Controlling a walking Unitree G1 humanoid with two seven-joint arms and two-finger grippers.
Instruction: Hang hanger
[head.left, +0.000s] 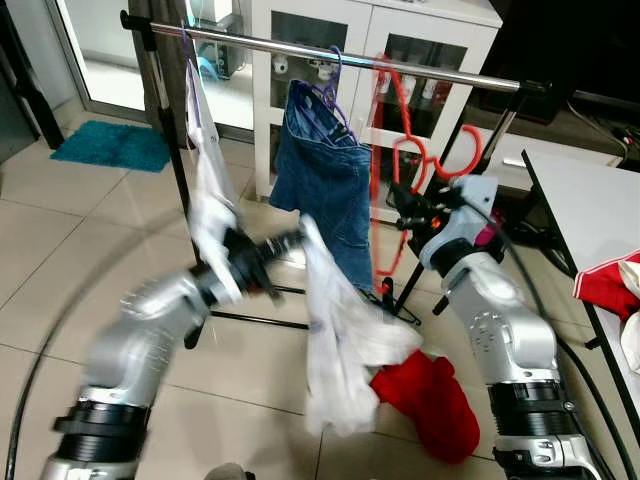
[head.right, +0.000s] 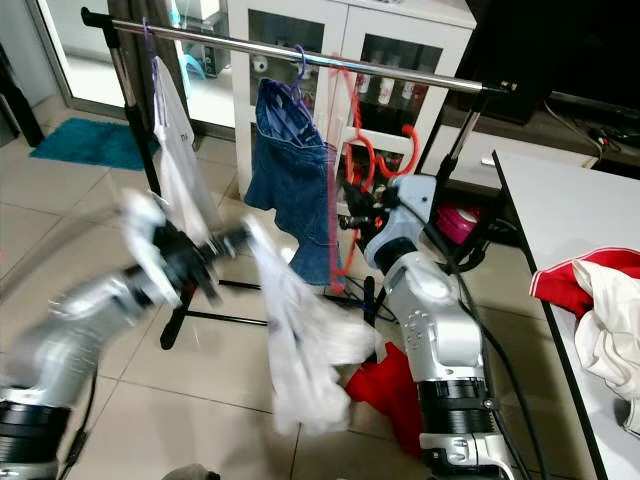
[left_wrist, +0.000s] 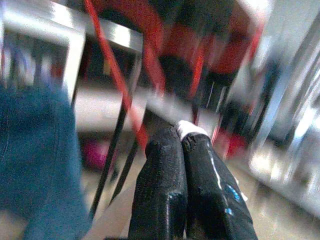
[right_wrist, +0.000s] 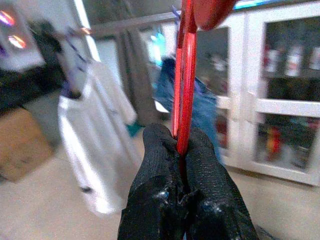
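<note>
Two grippers are at work below the rail, and nearest the camera lie a red garment on the floor tiles and a red-and-white heap on the table to the robot's right; the left gripper, blurred, has its fingers pressed together on a white garment that droops towards the floor; a scrap of white cloth shows at its fingertips in the left wrist view. Farther out, the right gripper pinches the thin red bar of the red hanger; its jaws are closed tight on that bar. From the grip the hanger runs upward, its long axis close to vertical, and its hook is free below the clothes rail, pointing to the right. So the rail lies above and a little beyond the right gripper, which is the arm nearer to the task; the coming move probably calls for a lift and a small push forward. Along the same rail hang denim shorts on a purple hanger just beside the red one, and a white shirt at the left end; behind stands a white cabinet.
</note>
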